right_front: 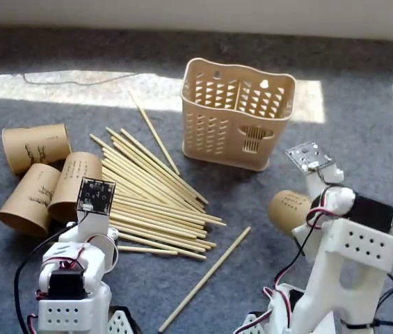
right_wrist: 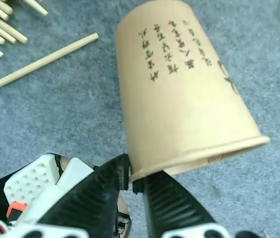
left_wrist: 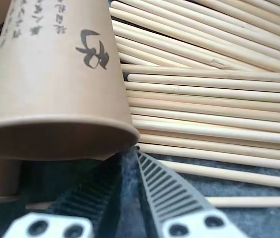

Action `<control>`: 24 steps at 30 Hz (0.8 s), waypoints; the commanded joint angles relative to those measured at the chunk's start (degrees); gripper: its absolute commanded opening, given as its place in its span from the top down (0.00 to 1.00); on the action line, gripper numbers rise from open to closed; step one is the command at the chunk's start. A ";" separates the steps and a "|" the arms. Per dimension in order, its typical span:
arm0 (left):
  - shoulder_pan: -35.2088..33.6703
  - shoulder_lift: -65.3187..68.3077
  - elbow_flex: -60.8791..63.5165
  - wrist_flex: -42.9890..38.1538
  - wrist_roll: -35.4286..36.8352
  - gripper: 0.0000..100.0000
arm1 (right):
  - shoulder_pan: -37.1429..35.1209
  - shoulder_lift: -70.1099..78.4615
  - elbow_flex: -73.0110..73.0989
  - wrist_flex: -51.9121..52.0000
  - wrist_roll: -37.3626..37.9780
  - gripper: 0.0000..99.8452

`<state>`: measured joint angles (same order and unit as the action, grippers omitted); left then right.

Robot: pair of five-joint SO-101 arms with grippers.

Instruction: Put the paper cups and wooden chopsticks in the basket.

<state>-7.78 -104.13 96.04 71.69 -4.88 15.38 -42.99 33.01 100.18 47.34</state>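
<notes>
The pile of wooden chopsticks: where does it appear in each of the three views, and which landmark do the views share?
High view: the pile of wooden chopsticks lies mid-picture, between the lying paper cups and the basket.
Left wrist view: the pile lies right beside one lying paper cup.
Right wrist view: some stick ends lie beyond the single chopstick, apart from the held paper cup.
Shared landmark: the grey carpet.

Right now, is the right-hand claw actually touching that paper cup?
Touching. The right wrist view shows the right gripper pinching the rim of the paper cup between its shut jaws.
</notes>
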 commanded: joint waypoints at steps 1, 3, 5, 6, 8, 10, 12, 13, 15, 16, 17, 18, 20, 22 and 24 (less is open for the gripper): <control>-0.75 -0.22 1.10 0.26 -0.18 1.00 | 0.48 5.85 -6.73 0.92 0.79 0.99; -0.75 -0.22 1.10 0.26 -0.18 1.00 | 0.40 8.75 -8.40 0.92 0.79 0.99; -0.75 -0.22 1.10 0.26 -0.18 1.00 | 0.04 11.21 -8.92 0.92 0.79 0.99; -0.75 -0.22 1.10 0.26 -0.18 1.00 | -0.13 12.35 -8.92 0.92 0.79 0.98; -0.75 -0.22 1.10 0.26 -0.18 1.00 | -1.71 13.76 -8.84 0.84 0.79 0.96; -0.75 -0.22 1.10 0.26 -0.18 1.00 | -3.38 14.37 -8.66 0.84 0.79 0.95; -0.75 -0.22 1.10 0.26 -0.18 1.00 | -5.32 14.37 -8.57 0.84 0.62 0.94; -0.75 -0.22 1.10 0.26 -0.18 1.00 | -6.11 14.37 -8.66 0.84 0.53 0.94; -0.75 -0.22 1.10 0.26 -0.18 1.00 | -7.78 14.37 -8.92 0.84 0.35 0.94; -0.75 -0.22 1.10 0.26 -0.18 1.00 | -8.31 14.37 -8.92 0.84 0.18 0.93; -0.75 -0.22 1.10 0.26 -0.18 1.00 | -8.92 14.37 -8.92 0.75 -0.70 0.92; -0.75 -0.22 1.10 0.26 -0.18 1.00 | -9.63 14.37 -8.92 0.75 -2.20 0.90; -0.75 -0.22 1.10 0.26 -0.18 1.00 | -11.12 14.37 -8.92 0.66 -4.57 0.87; -0.75 -0.22 1.10 0.26 -0.18 1.00 | -13.14 14.37 -8.92 0.66 -6.33 0.86; -0.75 -0.22 1.10 0.26 -0.18 1.00 | -15.34 14.37 -8.92 0.66 -8.35 0.87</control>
<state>-7.78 -104.13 96.04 71.69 -4.88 2.90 -28.66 26.42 100.18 41.80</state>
